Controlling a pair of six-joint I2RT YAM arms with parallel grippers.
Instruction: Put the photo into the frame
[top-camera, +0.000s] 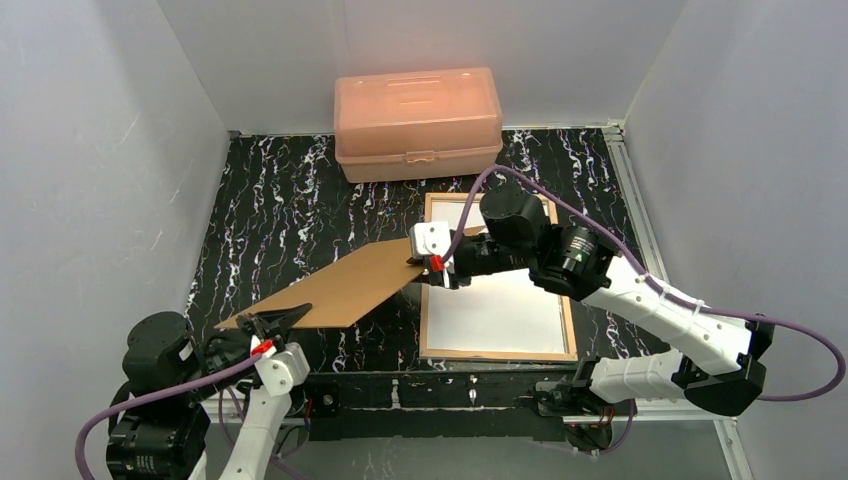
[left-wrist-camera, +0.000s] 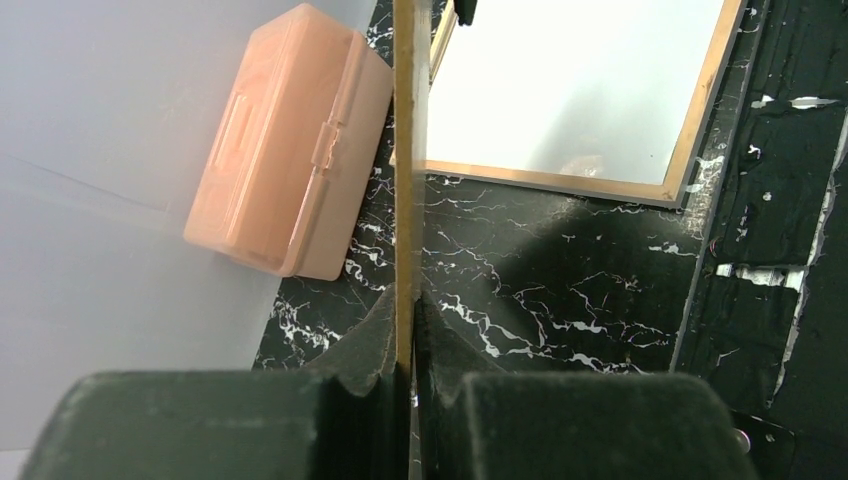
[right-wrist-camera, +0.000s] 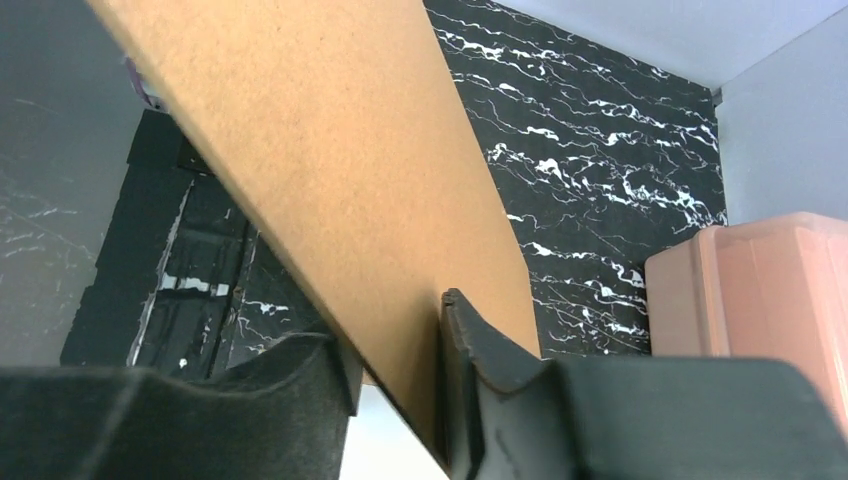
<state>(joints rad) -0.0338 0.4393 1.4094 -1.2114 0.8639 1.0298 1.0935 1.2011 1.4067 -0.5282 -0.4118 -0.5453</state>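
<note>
The frame (top-camera: 497, 353) lies flat right of centre, tan wood back up. A plain white sheet (top-camera: 500, 310) fills it, seemingly the photo lying face down; no print shows. A brown backing board (top-camera: 350, 285) hangs tilted above the table, left of the frame. My left gripper (top-camera: 270, 325) is shut on its near-left corner. My right gripper (top-camera: 428, 265) is closing on its far-right edge, over the frame's left rail. The left wrist view shows the board edge-on (left-wrist-camera: 410, 150) between my shut left gripper (left-wrist-camera: 408, 310), with the frame (left-wrist-camera: 700, 120) beyond. In the right wrist view, my right gripper (right-wrist-camera: 400, 340) is closing on the board (right-wrist-camera: 330, 160).
An orange plastic box (top-camera: 418, 120) stands at the back centre against the wall, also in the left wrist view (left-wrist-camera: 290, 140) and the right wrist view (right-wrist-camera: 760, 290). Grey walls enclose the black marbled table (top-camera: 290, 220) on three sides.
</note>
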